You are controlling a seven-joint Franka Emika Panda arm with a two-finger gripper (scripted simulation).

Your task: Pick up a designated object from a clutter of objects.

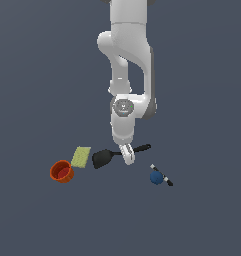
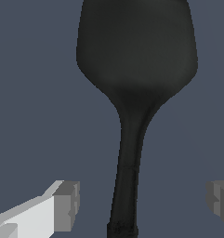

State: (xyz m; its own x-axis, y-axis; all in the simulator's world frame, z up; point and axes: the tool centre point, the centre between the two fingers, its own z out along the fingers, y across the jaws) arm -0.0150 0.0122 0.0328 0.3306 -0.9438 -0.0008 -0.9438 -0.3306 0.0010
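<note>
The all-black spatula [image 1: 103, 158] lies flat, its broad blade toward the exterior view's left and its thin handle running to the right. My gripper [image 1: 127, 154] is low over the handle, just right of the blade. In the wrist view the spatula [image 2: 132, 69] fills the frame, and its handle runs between my two grey fingertips [image 2: 67, 207], which stand wide apart without touching it. The gripper [image 2: 143, 204] is open and empty. The orange-red cup [image 1: 61, 171], the yellow-green sponge [image 1: 81, 156] and the blue ball lie around it.
The cup and sponge sit left of the spatula blade in the exterior view. The blue ball with a black-and-white stick beside it lies to the right of and nearer than the handle tip. All rest on a plain dark grey floor [image 1: 202, 220].
</note>
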